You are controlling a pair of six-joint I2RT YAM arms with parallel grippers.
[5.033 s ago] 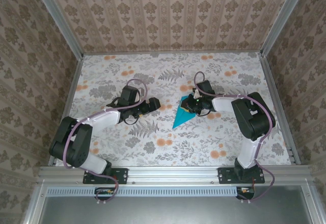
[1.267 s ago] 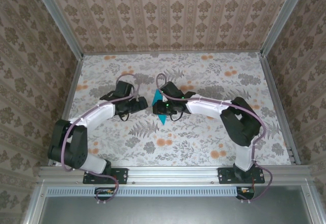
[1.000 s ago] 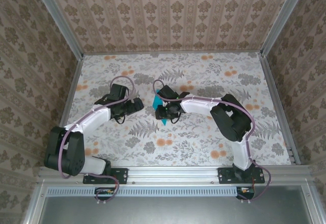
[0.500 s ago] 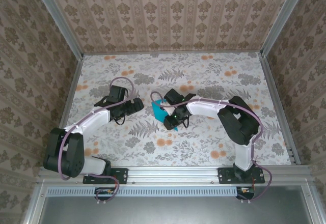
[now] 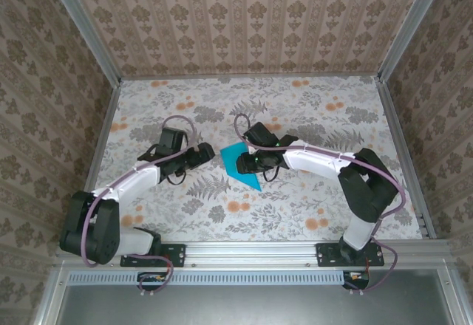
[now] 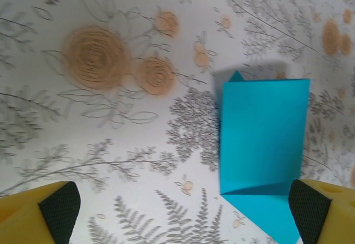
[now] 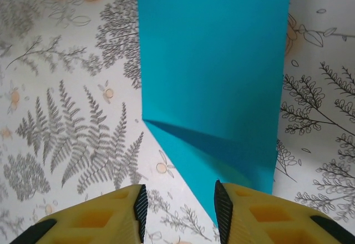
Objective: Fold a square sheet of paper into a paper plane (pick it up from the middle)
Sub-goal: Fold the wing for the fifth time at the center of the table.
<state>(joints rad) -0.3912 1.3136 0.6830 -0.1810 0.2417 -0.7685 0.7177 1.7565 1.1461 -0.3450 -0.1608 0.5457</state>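
Note:
The teal-blue paper plane (image 5: 238,164) lies flat on the flowered table, broad end towards the left arm, sharp point towards the near edge. In the right wrist view the paper plane (image 7: 216,77) shows a slanted crease, and its pointed end runs in between my right gripper's (image 7: 178,211) jaws, close to the right fingertip (image 7: 222,208). Those jaws stand apart, not pinching the paper. My right gripper (image 5: 253,162) hovers over the plane's right side. My left gripper (image 5: 209,154) sits just left of the plane, wide open and empty. In the left wrist view the plane (image 6: 260,138) lies ahead, nearer the right fingertip (image 6: 310,205).
The table (image 5: 318,111) is fenced by metal rails on the left (image 5: 107,133) and right (image 5: 403,148), with patterned walls behind. Bare tabletop stretches behind and to the right of the arms.
The paper was already lying on the table, under the right gripper. The right jaws have widened and the arm has swung slightly left. The left arm barely moved.

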